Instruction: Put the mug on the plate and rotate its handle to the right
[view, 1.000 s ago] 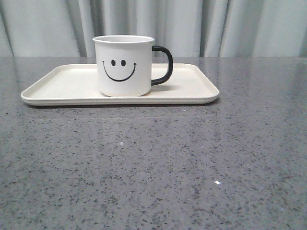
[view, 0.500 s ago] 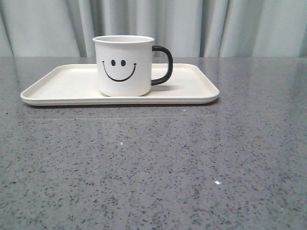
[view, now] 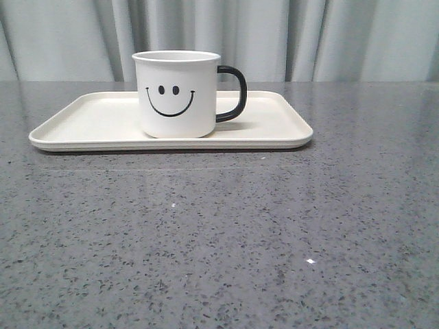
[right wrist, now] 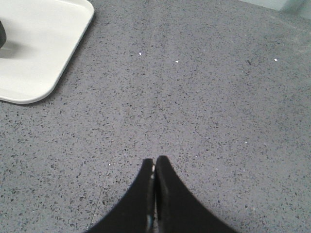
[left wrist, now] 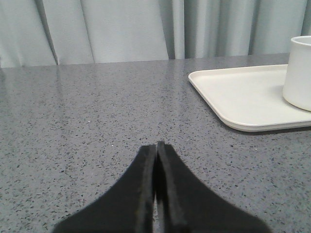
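Note:
The white mug (view: 176, 94) with a black smiley face stands upright on the cream plate (view: 89, 123), about at its middle. Its black handle (view: 233, 92) points to the right. Neither gripper shows in the front view. My left gripper (left wrist: 156, 144) is shut and empty above the bare table, well apart from the plate's (left wrist: 233, 94) near corner and the mug (left wrist: 299, 73). My right gripper (right wrist: 154, 159) is shut and empty above the table, apart from the plate's (right wrist: 43, 53) corner; a sliver of the handle (right wrist: 2, 34) shows at the frame edge.
The grey speckled table (view: 219, 233) stretches in front of the plate. A pale curtain (view: 288, 38) hangs behind the table's far edge.

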Controlling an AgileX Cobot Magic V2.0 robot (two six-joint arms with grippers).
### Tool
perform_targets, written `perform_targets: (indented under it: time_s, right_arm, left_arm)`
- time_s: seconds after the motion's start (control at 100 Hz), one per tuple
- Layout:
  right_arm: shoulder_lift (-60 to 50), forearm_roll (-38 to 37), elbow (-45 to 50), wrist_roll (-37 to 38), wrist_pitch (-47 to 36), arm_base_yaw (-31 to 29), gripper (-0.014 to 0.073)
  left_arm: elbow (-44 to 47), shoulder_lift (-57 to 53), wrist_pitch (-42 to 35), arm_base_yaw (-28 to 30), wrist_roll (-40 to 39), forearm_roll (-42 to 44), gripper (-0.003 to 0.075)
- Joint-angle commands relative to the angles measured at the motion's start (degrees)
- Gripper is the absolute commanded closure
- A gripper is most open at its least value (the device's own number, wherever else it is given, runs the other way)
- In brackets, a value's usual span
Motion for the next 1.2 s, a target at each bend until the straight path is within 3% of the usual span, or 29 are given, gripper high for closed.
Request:
perform_targets:
  time_s: [0.0, 0.64, 0.79, 1.02, 1.19]
  right_arm:
    - [-0.3, -1.6, -1.5, 0.0, -3.7, -0.4, 0.0659]
    - [-4.2, -2.0, 1.5, -1.2, -4.0, -0.8, 0.0659]
    - [-15.2, 2.0, 8.3, -1.2, -7.9, -7.0, 0.0659]
    - [-32.1, 6.1, 21.0, -1.9, -21.2, -18.8, 0.0659]
    - [-40.5, 15.5, 28.8, -12.3, -23.7, -22.8, 0.0659]
  left_arm:
    - [0.4, -1.7, -4.1, -0.2, -0.6, -0.1, 0.0740]
    - [0.4, -1.7, -4.1, -0.2, -0.6, -0.1, 0.0740]
    - [0.4, -1.7, -4.1, -0.2, -0.6, -0.1, 0.0740]
    - [0.4, -1.7, -4.1, -0.2, -0.6, -0.1, 0.0740]
    - [0.4, -1.7, -4.1, -0.2, -0.6, -0.1, 0.0740]
